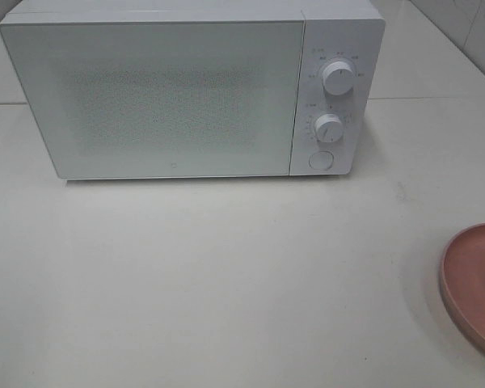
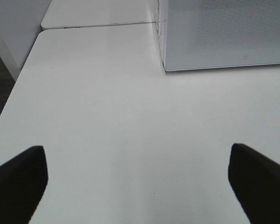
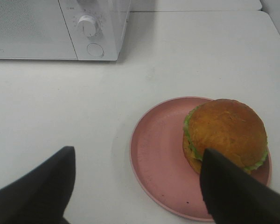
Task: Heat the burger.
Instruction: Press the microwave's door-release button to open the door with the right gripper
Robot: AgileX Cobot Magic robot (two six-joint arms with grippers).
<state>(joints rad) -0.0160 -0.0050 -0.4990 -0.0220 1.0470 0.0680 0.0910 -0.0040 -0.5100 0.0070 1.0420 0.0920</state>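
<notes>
Both agape, empty: left claw (image 2: 136, 148), right claw (image 3: 138, 150).

The microwave (image 1: 192, 89) stands at the back of the table (image 1: 226, 283) with its door (image 1: 145, 97) shut, so the way inside is blocked. In front of it lies a broad bare stretch of the table, open for passing from both sides. Near the right edge the pink plate (image 1: 478, 283) takes room; the burger (image 3: 226, 133) sits on its side away from the microwave.
</notes>
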